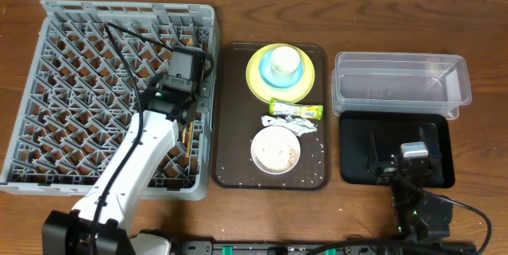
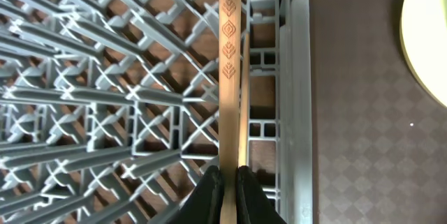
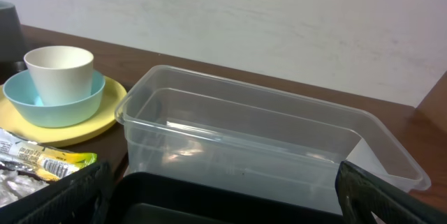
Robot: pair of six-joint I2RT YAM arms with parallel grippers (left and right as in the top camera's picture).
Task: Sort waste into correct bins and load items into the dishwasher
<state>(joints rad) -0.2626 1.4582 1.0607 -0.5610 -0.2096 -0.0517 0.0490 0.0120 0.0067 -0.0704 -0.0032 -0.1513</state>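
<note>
- Grey dish rack (image 1: 71,88): directly beneath the left end effector (image 2: 229,185), on the tabletop (image 1: 476,40).
- Brown tray (image 1: 234,160): just beside the rack, to that end effector's right in the wrist view.
- Clear tub (image 3: 244,140): straight ahead of the right end effector (image 3: 223,182), whose fingers are spread wide and hold nothing.
- Black tray (image 1: 353,171): under the right end effector.
- Yellow plate (image 3: 105,116): ahead-left of the right end effector, carrying the blue bowl (image 3: 56,109) with the white cup (image 3: 59,70) inside.
- White shallow bowl (image 1: 275,150): on the brown tray, between the two end effectors.
- Snack wrapper (image 1: 298,112): beside that bowl.
- One chopstick: pinched by the left end effector, reaching forward along the rack's edge.
</note>
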